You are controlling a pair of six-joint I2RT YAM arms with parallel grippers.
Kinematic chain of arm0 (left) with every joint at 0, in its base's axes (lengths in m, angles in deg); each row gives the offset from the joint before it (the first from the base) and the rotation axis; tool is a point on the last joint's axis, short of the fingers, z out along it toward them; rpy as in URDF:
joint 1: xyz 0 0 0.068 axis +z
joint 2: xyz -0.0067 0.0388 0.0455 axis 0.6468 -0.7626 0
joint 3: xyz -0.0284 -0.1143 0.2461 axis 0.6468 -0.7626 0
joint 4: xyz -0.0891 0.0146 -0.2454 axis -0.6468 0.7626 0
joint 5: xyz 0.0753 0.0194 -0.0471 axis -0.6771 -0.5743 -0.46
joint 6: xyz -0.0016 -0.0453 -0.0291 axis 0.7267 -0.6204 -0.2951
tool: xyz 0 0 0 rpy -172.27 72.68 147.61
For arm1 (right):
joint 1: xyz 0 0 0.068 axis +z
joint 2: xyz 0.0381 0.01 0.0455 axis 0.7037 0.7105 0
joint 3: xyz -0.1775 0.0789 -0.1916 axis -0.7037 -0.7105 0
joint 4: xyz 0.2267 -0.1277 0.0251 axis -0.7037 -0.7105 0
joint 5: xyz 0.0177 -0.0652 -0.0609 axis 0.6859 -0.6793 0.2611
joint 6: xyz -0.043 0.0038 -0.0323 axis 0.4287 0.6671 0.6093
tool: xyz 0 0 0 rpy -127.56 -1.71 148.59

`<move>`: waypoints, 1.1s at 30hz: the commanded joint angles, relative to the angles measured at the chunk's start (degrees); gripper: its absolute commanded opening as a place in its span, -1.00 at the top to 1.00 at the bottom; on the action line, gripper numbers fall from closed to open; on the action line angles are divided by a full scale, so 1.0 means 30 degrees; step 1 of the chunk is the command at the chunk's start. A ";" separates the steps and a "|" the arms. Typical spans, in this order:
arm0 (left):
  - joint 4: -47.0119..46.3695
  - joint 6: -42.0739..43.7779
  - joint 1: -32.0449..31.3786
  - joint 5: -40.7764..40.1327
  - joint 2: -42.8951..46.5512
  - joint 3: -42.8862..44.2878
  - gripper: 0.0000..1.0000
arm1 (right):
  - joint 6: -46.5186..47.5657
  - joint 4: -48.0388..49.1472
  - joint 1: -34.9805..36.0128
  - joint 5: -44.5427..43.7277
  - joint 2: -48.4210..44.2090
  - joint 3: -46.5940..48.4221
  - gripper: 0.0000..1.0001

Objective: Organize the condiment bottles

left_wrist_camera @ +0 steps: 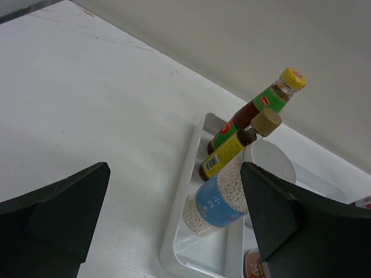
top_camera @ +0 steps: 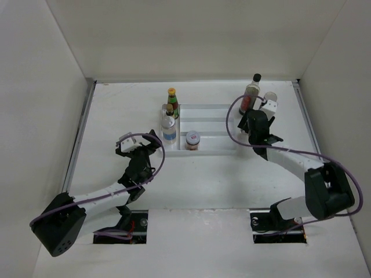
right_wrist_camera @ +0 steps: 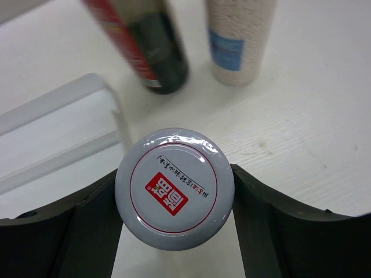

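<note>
My right gripper (right_wrist_camera: 174, 188) is shut on a short jar with a grey, red-labelled lid (right_wrist_camera: 174, 185), just right of the white tray (right_wrist_camera: 52, 113). In the top view the gripper (top_camera: 255, 126) hides this jar. Behind it stand a tall dark black-capped bottle (top_camera: 253, 92) and a white blue-labelled bottle (top_camera: 269, 99). At the tray's (top_camera: 214, 110) left end stand a yellow-capped green-and-red bottle (top_camera: 172, 98), a tan-capped bottle (top_camera: 168, 111) and a clear blue-labelled bottle (top_camera: 168, 131); a red-labelled jar (top_camera: 192, 140) stands beside them. My left gripper (top_camera: 149, 141) is open and empty, just left of the tray.
White walls close in the table on the left, back and right. The tray's rim (left_wrist_camera: 181, 197) lies between my left fingers (left_wrist_camera: 69, 202) in the wrist view. The tray's middle and right compartments hold only the red-labelled jar.
</note>
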 commanded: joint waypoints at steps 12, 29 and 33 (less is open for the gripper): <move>-0.0990 -0.0097 0.0686 0.0109 -0.0588 0.0213 -1.00 | -0.0065 0.2972 0.5138 0.5532 0.4514 0.7881 0.05; -0.0784 -0.0126 0.0306 0.0931 0.0347 -0.0108 -1.00 | 0.0871 0.1740 0.6459 0.4512 0.9209 1.1583 0.02; -0.0842 -0.0243 0.0217 0.1077 -0.0352 0.0154 -1.00 | 0.1516 0.1626 0.6489 0.3719 0.9472 1.1608 -0.02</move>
